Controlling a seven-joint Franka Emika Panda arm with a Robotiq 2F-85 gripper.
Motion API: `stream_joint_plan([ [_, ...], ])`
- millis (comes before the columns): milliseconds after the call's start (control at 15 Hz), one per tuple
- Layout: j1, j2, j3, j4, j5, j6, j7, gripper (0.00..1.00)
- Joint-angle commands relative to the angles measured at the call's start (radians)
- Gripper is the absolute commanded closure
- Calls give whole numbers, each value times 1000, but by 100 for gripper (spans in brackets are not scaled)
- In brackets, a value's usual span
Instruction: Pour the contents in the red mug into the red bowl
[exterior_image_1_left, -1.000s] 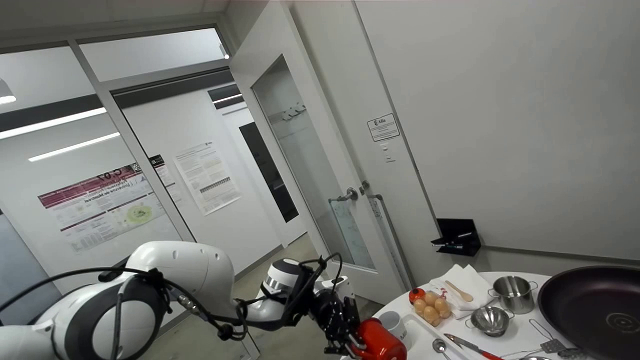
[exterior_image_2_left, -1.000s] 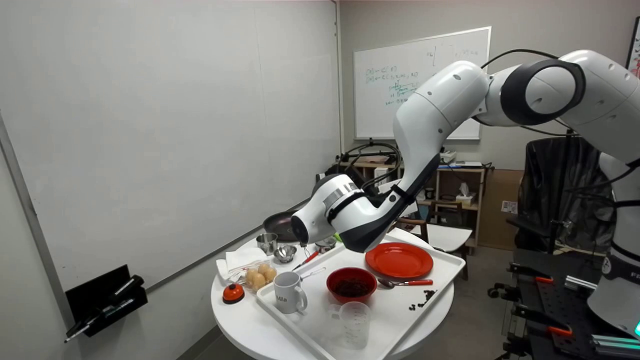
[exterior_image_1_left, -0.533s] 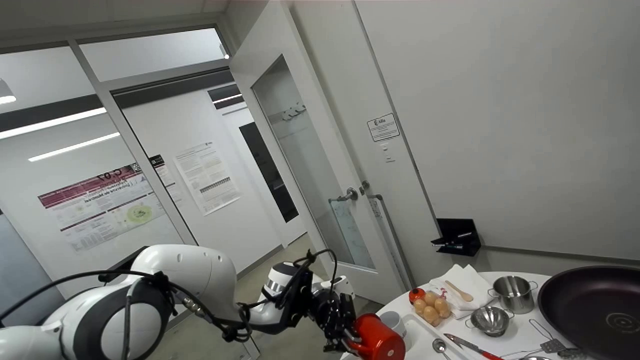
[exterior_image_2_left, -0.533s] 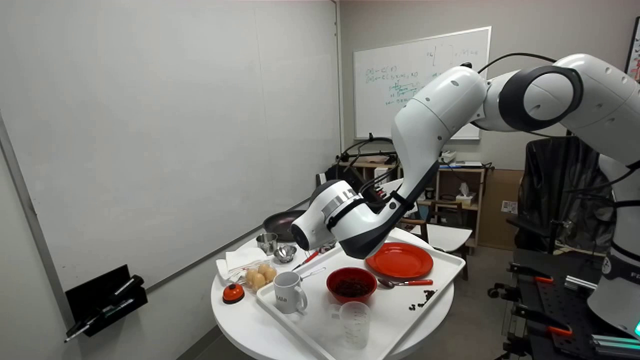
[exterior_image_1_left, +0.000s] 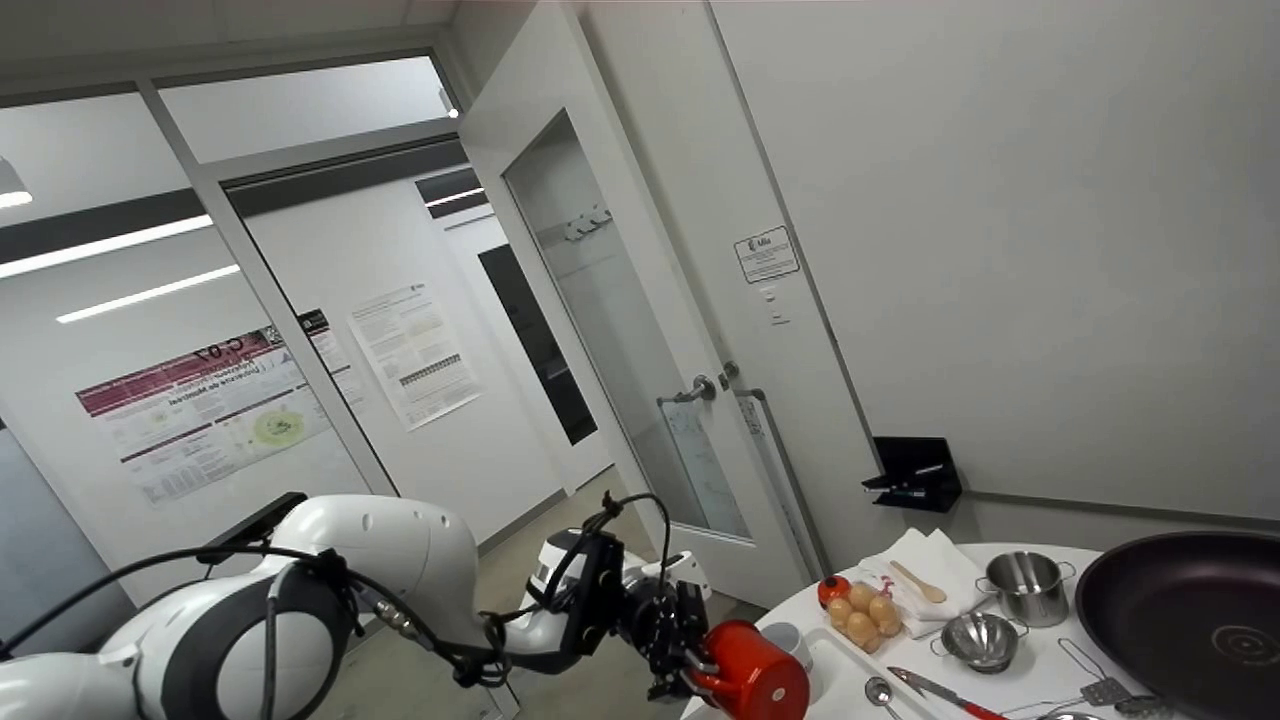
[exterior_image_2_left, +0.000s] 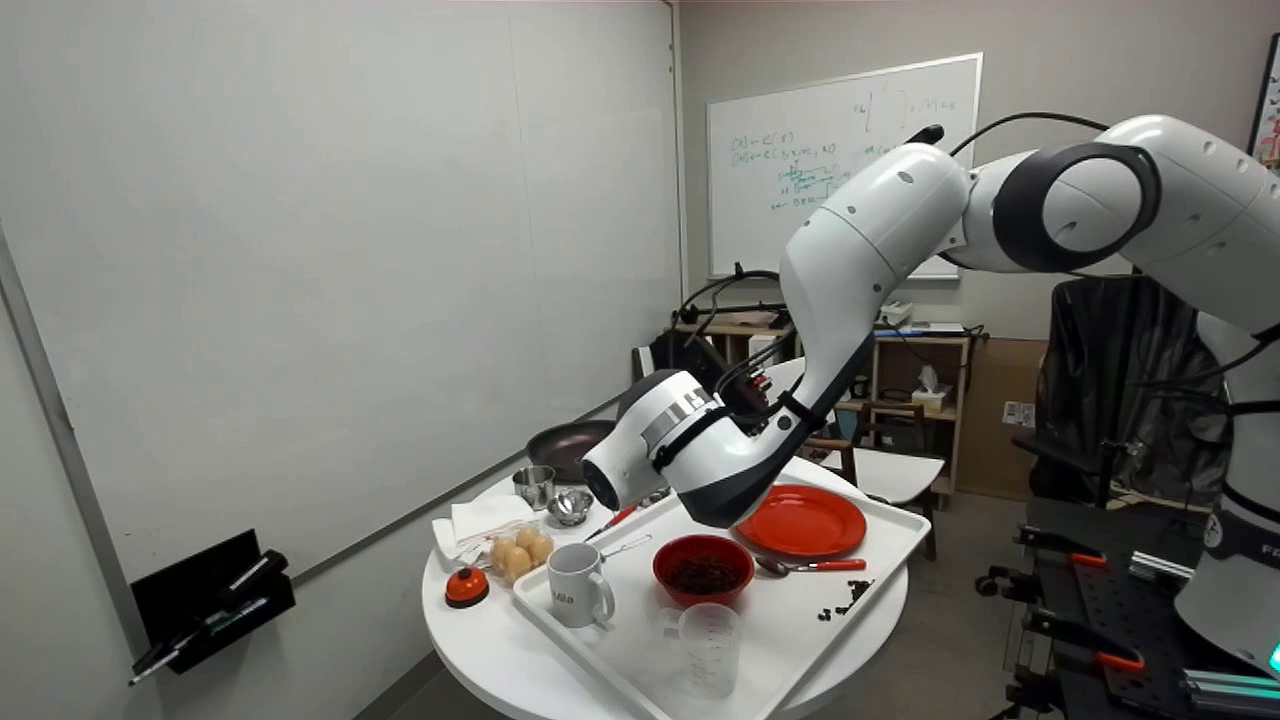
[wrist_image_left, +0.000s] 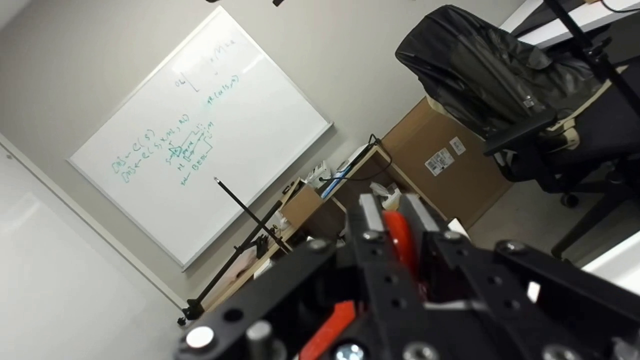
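while the jaws grip the red mug (exterior_image_1_left: 760, 672), a grey cup (exterior_image_2_left: 573, 582) reads "mila".

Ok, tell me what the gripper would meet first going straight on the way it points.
Beyond the red mug it grips, the gripper seems aimed at the wooden shelf across the room; I see nothing nearer in that line, though depth is unclear.

A bowl (exterior_image_2_left: 703, 547) sits on a tray (exterior_image_2_left: 780, 640), plate (exterior_image_2_left: 800, 520) at two o'clock, measuring cup (exterior_image_2_left: 711, 650) at six, in an exterior view.
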Motion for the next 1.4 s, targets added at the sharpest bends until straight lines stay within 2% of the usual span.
stream_joint_plan([
  [0, 16, 47, -5, 52, -60, -73, -3, 96],
  [1067, 30, 110, -3, 84, -178, -171, -19, 96],
  [1133, 24, 107, 4, 83, -176, -166, -31, 96],
  [1333, -31, 27, 74, 11, -148, 5, -92, 96],
])
